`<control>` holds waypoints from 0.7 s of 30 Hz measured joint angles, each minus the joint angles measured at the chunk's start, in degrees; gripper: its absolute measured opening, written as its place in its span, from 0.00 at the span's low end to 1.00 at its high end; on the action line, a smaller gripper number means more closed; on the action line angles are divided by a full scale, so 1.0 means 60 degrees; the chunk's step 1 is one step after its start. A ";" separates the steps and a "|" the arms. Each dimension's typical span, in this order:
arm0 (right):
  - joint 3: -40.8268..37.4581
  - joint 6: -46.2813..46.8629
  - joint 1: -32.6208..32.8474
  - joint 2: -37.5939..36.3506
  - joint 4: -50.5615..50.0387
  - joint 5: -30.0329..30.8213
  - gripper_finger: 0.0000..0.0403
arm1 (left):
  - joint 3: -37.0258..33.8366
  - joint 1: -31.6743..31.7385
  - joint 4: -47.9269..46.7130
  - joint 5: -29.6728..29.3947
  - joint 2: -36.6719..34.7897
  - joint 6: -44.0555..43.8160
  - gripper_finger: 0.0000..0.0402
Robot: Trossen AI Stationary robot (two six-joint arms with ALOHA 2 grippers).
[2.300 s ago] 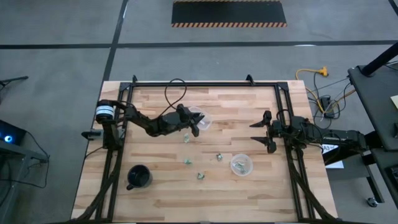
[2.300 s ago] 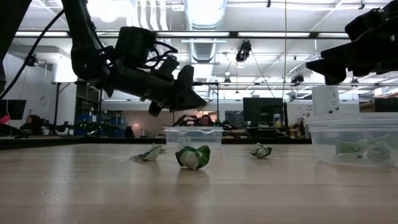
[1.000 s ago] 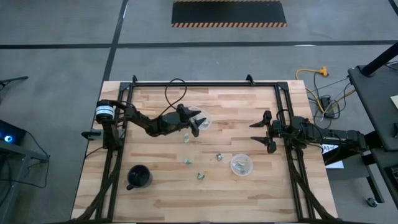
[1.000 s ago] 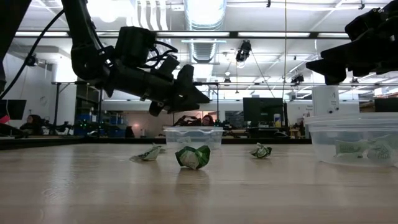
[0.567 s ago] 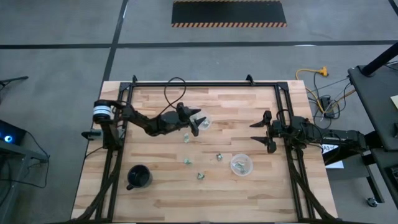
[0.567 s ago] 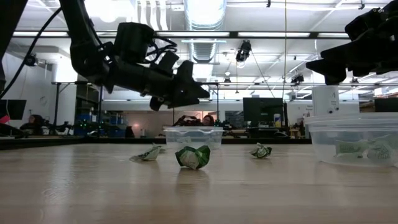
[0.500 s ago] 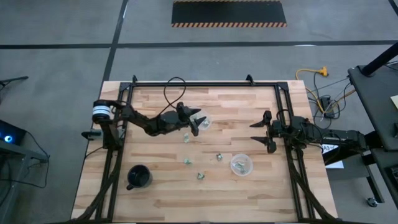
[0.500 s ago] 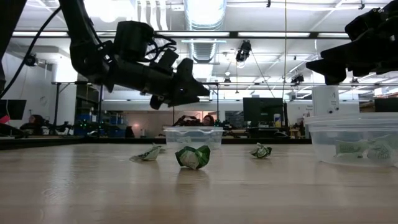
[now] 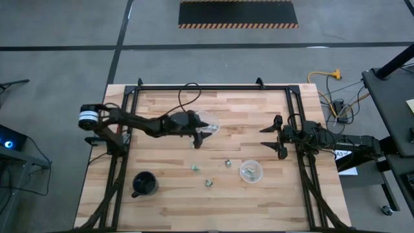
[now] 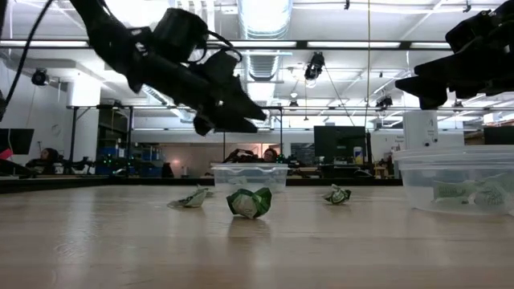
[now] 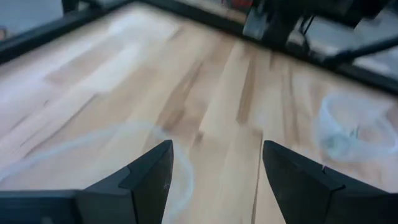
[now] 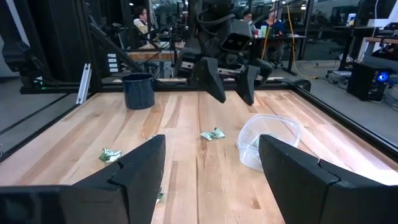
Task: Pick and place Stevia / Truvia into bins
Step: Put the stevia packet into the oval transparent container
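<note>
Several small green-and-white packets lie loose on the wooden table [image 9: 246,110]: one [image 9: 195,144] by the far cup, one [image 9: 193,168], one [image 9: 228,163] and one [image 9: 208,183]. A clear cup [image 9: 211,123] stands at the middle far side. A second clear cup [image 9: 251,171] at the near right holds a few packets. My left gripper [image 9: 202,131] hangs open and empty above the far cup's near-left rim, fingers slanting down; it also shows in the low view [image 10: 233,120]. My right gripper [image 9: 268,138] waits open and empty at the right, raised off the table.
A black mug [image 9: 145,184] stands at the near left. A black metal frame [image 9: 213,87] runs along the far edge and both sides of the table. Bare wood lies between the far cup and my right gripper. People sit in the room beyond the table.
My left arm has swung its elbow and wrist up and out toward the table's left. Its gripper has tipped further down and stayed above the far cup. The packets and cups have not moved.
</note>
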 joint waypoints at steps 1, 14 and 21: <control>0.0000 0.0004 -0.0004 -0.0004 0.0003 0.0000 0.61 | 0.0069 0.0000 -0.0623 -0.0001 -0.0217 0.0066 0.57; 0.0004 0.0004 0.0000 -0.0004 0.0003 -0.0009 0.62 | 0.0222 -0.0124 -0.5500 0.0036 -0.1635 0.0633 0.57; 0.0004 0.0004 -0.0004 -0.0004 0.0003 -0.0007 0.61 | 0.0188 -0.0171 -0.6053 0.0196 -0.1363 0.1346 0.57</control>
